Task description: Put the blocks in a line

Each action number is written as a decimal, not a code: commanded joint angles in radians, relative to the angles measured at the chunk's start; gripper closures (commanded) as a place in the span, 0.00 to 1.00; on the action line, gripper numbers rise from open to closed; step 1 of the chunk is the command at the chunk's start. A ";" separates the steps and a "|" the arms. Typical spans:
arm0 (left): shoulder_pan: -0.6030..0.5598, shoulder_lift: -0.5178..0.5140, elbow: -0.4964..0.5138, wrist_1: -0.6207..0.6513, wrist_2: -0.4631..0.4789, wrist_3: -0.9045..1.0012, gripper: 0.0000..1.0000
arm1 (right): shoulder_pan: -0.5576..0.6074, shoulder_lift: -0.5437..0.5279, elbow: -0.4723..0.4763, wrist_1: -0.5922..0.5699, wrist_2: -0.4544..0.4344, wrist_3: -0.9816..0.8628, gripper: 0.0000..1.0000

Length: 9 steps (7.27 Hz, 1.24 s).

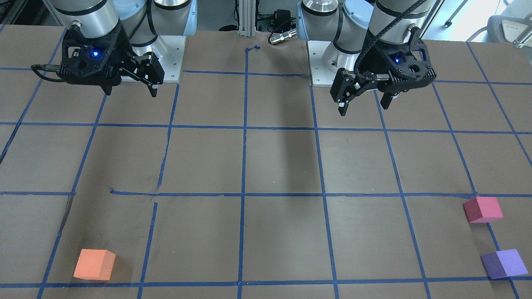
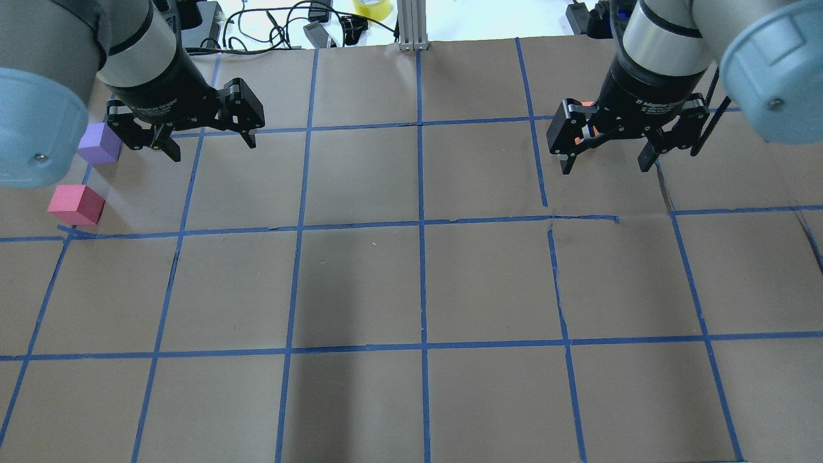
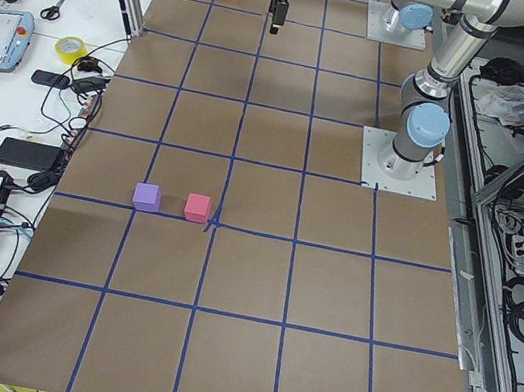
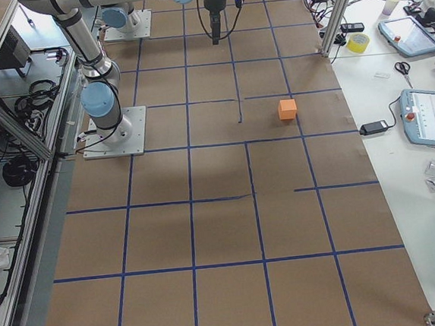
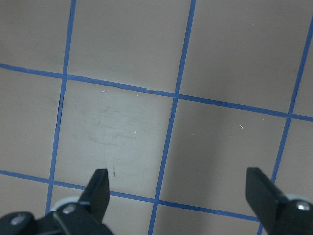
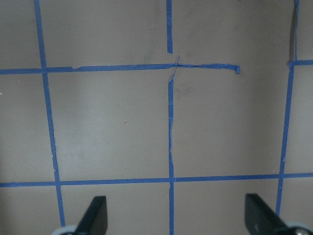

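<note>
Three blocks lie on the brown table. The orange block (image 1: 94, 264) sits alone on the right arm's side, far from the robot; in the overhead view (image 2: 587, 134) the right gripper mostly hides it. The pinkish-red block (image 1: 483, 209) and the purple block (image 1: 504, 263) lie near each other on the left arm's side, apart, also seen from overhead as pinkish-red (image 2: 76, 204) and purple (image 2: 99, 143). My left gripper (image 2: 213, 148) hangs open and empty above the table, to the right of the purple block. My right gripper (image 2: 605, 167) hangs open and empty. Both wrist views show only table between open fingers.
A blue tape grid (image 2: 421, 222) covers the table, torn and loose in places. The two arm base plates (image 1: 170, 58) stand at the robot's side. Cables and a yellow tape roll (image 2: 371, 8) lie beyond the far edge. Tablets (image 4: 430, 114) lie on the side bench.
</note>
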 commanded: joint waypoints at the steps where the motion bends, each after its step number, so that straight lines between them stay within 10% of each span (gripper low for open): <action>1: 0.000 0.000 0.000 0.000 0.000 0.000 0.00 | 0.000 0.004 0.000 -0.011 0.000 0.000 0.00; 9: 0.000 0.000 0.000 0.000 -0.002 0.000 0.00 | -0.011 -0.008 -0.015 -0.069 -0.038 -0.018 0.00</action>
